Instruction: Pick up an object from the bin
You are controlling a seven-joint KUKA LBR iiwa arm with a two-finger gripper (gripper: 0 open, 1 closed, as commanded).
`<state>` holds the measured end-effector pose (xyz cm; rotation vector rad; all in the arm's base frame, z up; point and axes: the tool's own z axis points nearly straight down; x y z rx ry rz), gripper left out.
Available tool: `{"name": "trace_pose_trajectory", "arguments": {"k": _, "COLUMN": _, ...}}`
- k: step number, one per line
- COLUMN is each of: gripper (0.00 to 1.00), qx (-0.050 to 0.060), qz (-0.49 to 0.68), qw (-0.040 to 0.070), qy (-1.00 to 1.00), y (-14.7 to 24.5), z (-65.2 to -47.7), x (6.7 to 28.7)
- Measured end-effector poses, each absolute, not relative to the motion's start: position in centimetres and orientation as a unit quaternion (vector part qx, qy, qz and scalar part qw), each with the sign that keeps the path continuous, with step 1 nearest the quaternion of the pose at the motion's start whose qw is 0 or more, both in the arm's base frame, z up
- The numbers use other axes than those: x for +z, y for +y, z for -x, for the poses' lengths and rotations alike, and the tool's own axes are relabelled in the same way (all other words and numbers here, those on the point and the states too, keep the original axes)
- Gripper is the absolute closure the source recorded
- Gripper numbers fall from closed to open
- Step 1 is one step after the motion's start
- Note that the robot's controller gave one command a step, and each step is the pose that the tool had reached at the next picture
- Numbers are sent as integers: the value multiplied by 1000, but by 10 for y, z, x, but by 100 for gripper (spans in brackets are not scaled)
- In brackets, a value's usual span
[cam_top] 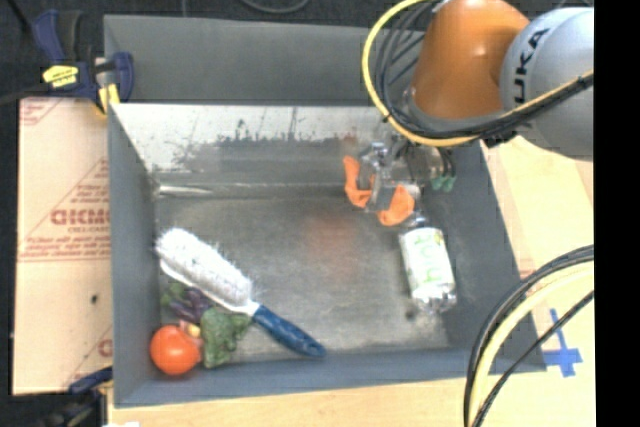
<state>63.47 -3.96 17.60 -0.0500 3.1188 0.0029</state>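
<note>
Centrally at the bin's upper right, gripper with two curved orange fingertips, one white bottle just below, lower left one blue-handled brush, one red tomato

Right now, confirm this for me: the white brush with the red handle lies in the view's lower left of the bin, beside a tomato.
Wrong in one respect: the handle is blue, not red, as the camera view shows. The rest stands: the white brush lies in the view's lower left of the bin, beside a tomato.
</note>
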Motion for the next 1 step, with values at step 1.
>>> {"name": "trace_pose_trajectory", "arguments": {"k": 1, "gripper": 100, "qx": 0, "qz": 25, "qw": 10, "qy": 1000, "y": -32, "z": -630, "x": 229}}
